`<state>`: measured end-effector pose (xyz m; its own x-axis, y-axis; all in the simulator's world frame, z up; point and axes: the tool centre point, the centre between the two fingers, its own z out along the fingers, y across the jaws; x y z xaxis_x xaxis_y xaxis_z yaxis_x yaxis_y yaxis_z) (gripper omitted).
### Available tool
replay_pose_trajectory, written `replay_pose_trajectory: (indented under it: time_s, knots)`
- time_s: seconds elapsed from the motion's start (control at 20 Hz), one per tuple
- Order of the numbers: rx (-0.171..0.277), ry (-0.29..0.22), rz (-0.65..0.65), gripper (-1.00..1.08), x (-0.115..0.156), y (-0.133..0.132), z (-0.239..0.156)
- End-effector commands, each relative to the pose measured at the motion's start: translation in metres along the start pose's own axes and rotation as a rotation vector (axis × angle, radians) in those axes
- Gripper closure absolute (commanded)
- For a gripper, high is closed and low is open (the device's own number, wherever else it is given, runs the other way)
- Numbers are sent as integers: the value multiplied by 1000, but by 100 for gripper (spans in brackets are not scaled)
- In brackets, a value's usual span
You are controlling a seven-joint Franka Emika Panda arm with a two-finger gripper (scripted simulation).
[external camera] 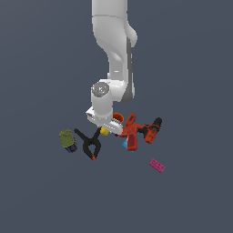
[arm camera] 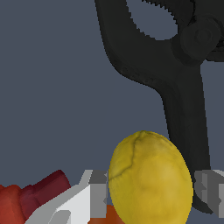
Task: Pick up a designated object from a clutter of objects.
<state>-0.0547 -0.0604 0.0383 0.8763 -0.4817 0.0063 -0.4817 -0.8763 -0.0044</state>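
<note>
**Operator:** Report margins and free room around the cluster.

**Inspector:** The clutter sits on a plain grey surface point(external camera: 41, 191), with wide bare ground on every side in the exterior view. The olive-green box point(external camera: 68, 140) lies at the exterior view's left edge of the group, just apart from the black clamp point(external camera: 89, 143). The pink brick point(external camera: 157, 165) lies well apart toward the exterior view's lower right. The red-and-black drill point(external camera: 139, 131) spreads to the exterior view's right, with a blue piece point(external camera: 125, 145) showing at its lower edge. The tightest space is at the centre, where the clamp, the drill and the arm's hand crowd together.

**Operator:** Containers and contents?

**Inspector:** The orange cup point(external camera: 118, 119) is mostly hidden behind the hand. Its inside cannot be seen.

**Operator:** State of the hand.

**Inspector:** The gripper point(arm camera: 148, 192) is down in the cluster. In the wrist view its fingers point(arm camera: 94, 194) stand one on each side of the yellow ball point(arm camera: 150, 179), at or just beside its sides. Firm contact cannot be confirmed. The spread is about the ball's own width. The black clamp's handle runs close beside the ball and the far finger.

**Operator:** Location of the designated object?

**Inspector:** The yellow ball sits between the fingers, between the clamp and the drill, beneath the hand in the exterior view.
</note>
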Motion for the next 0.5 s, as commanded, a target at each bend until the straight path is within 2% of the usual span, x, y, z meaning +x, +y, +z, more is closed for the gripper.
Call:
replay_pose_trajectory:
  time_s: [0.0,0.45]
  knots:
    - [-4,-6,-6,108,-1,0,7]
    - [0,-1,-3,108,0,-2,-13]
